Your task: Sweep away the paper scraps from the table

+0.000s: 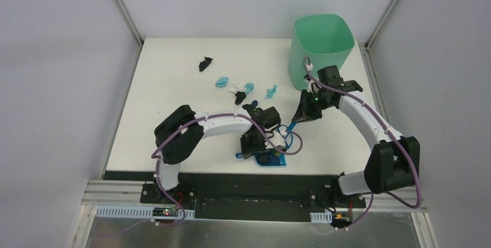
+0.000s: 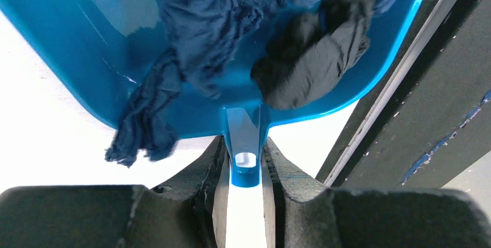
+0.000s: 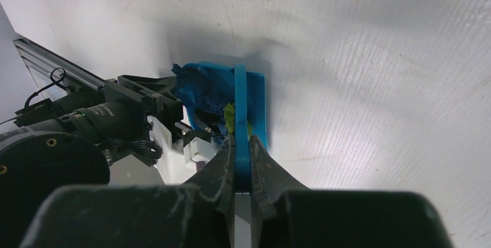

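Observation:
Several paper scraps lie on the white table [image 1: 173, 120]: a black one [image 1: 205, 63], teal ones [image 1: 222, 81] [image 1: 270, 91], and a white and black cluster [image 1: 237, 93]. My left gripper [image 1: 259, 143] is shut on the handle [image 2: 245, 161] of the blue dustpan [image 1: 270, 159], which sits by the table's front edge. The pan [image 2: 173, 4] holds dark blue scraps [image 2: 202, 33] and a black one [image 2: 312, 57]. My right gripper [image 1: 301, 117] is shut on the blue brush handle [image 3: 240, 115], which reaches over the dustpan [image 3: 257, 94]. A green scrap [image 3: 229, 117] shows there; the bristles are hidden.
A light green bin [image 1: 321, 45] stands at the table's back right, just behind my right arm. Grey walls close in the left, back and right sides. The black front edge [image 2: 405, 115] runs right beside the dustpan.

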Motion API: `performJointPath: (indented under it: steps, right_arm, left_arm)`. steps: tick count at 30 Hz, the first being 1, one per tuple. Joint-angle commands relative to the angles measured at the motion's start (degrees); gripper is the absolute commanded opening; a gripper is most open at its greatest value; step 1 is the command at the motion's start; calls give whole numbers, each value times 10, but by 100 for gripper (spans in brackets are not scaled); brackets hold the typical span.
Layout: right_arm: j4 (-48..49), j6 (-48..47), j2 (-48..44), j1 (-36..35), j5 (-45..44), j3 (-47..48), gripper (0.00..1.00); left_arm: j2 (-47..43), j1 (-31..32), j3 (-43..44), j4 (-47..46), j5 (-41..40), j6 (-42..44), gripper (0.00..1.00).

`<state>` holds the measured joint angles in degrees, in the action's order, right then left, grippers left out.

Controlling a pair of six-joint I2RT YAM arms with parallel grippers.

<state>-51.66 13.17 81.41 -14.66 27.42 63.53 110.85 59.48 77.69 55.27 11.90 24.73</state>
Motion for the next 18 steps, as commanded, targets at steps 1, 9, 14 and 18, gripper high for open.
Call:
performJointPath:
  steps: [1, 9, 14, 18]
  right_arm:
    - [26, -11, -28, 5, -3, 12, 0]
    - [28, -11, -17, 5, 10, 20, 0]
    - [27, -16, -16, 5, 6, 22, 0]
    - [34, -21, -29, 5, -7, 14, 0]
  left_arm:
    - [-49, -15, -36, -45, 15, 27, 0]
    - [-70, -21, -54, -65, 19, 34, 0]
    - [-64, -21, -51, -64, 26, 34, 0]
    - [-63, -21, -45, -55, 26, 31, 0]
